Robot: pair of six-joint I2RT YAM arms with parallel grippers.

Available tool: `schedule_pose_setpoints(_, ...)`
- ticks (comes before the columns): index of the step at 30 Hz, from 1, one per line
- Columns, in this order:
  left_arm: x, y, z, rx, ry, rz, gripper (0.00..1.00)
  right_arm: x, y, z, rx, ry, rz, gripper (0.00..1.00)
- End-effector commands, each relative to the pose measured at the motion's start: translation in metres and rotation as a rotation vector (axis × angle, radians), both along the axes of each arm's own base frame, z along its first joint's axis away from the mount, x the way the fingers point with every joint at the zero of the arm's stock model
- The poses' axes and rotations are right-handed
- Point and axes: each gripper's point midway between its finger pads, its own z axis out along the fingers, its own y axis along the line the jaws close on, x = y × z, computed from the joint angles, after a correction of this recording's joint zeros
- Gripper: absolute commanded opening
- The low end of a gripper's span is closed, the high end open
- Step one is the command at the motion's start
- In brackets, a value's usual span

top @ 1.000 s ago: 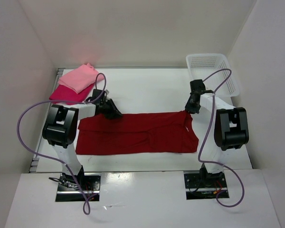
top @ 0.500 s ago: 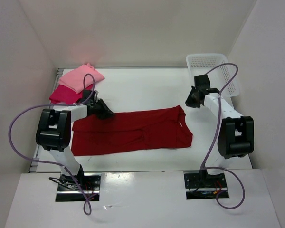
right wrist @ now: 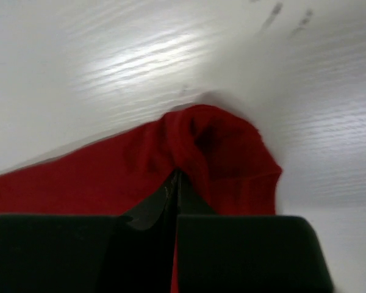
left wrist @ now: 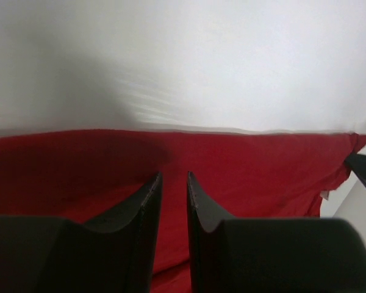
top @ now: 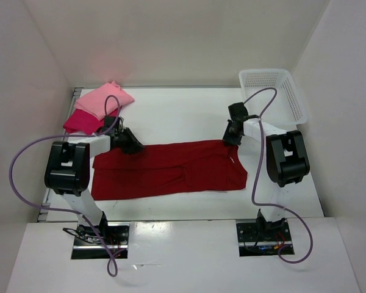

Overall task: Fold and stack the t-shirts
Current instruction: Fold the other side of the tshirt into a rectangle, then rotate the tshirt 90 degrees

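Observation:
The dark maroon t-shirt [top: 171, 170] lies flat as a long band across the middle of the table. My left gripper [top: 135, 147] sits low on its far left corner. In the left wrist view its fingers [left wrist: 147, 201] stand a narrow gap apart, over the cloth [left wrist: 262, 165]. My right gripper [top: 230, 138] is at the far right corner. Its fingertips are shut together where the red cloth [right wrist: 110, 174] puckers around them [right wrist: 177, 173]. The light pink t-shirt [top: 104, 100] lies folded on the crimson-magenta one [top: 80, 122] at the back left.
A white mesh basket [top: 274, 91] stands at the back right corner. White walls close in the table [top: 183, 113] on three sides. Purple cables loop off both arms.
The left gripper dragged the maroon shirt a little leftward, then held still. The right gripper let go, lifted toward the basket, came back down to the shirt's far right corner and shut.

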Motion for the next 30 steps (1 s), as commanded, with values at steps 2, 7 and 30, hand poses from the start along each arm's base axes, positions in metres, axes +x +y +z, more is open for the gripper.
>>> schedule_pose_setpoints(2, -0.01, 0.023, -0.029, 0.001, 0.075, 0.043, 0.3, 0.002, -0.035, -0.01, -0.1, -0.012, -0.122, 0.01)
schedule_pose_setpoints(7, -0.01, 0.034, -0.029, -0.007, 0.089, 0.079, 0.3, -0.002, -0.036, -0.026, -0.106, 0.028, -0.128, 0.01)
schedule_pose_setpoints(30, 0.007, -0.054, 0.1, -0.013, -0.236, -0.274, 0.1, -0.097, 0.087, 0.015, 0.179, 0.064, 0.136, 0.0)
